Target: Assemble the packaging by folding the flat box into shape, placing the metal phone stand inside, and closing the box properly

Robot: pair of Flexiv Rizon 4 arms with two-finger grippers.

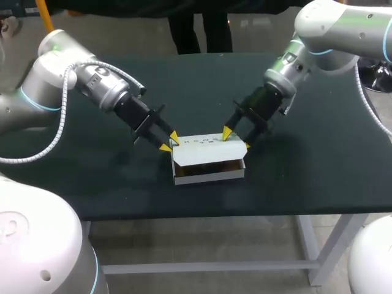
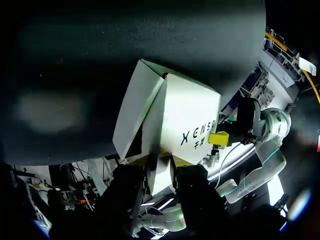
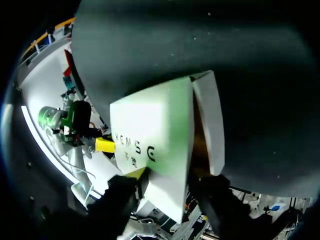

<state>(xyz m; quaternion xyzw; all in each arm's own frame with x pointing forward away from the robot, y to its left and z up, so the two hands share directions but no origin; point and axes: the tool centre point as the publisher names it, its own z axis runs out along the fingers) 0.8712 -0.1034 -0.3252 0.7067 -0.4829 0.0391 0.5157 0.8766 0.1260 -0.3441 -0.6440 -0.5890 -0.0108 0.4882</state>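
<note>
Where the left arm (image 1: 55, 79) comes in over the dark surface (image 1: 92, 177), its end effector (image 1: 169, 142) sits at the left end of the white box (image 1: 208, 173), yellow tips on either side of that end's upper corner. Left wrist view: a white flap of the box end fills the space between the two black fingers (image 2: 125, 190) and meets both, so this end effector is clamped on the box. The box stands near the middle of the surface, already folded into shape, one long wall facing the front edge. Its lid (image 1: 205, 149) lies over the top but not fully down: a brown gap (image 1: 208, 166) shows between the lid's front edge and the front wall. What is inside cannot be made out. The lid's top face carries dark lettering. The right end effector (image 1: 237, 138) is at the box's right end, by the lid's rear corner. Right wrist view: the lid's end runs into it, but whether it is clamped there I cannot tell. The right arm (image 1: 331, 30) enters from the upper right corner.
</note>
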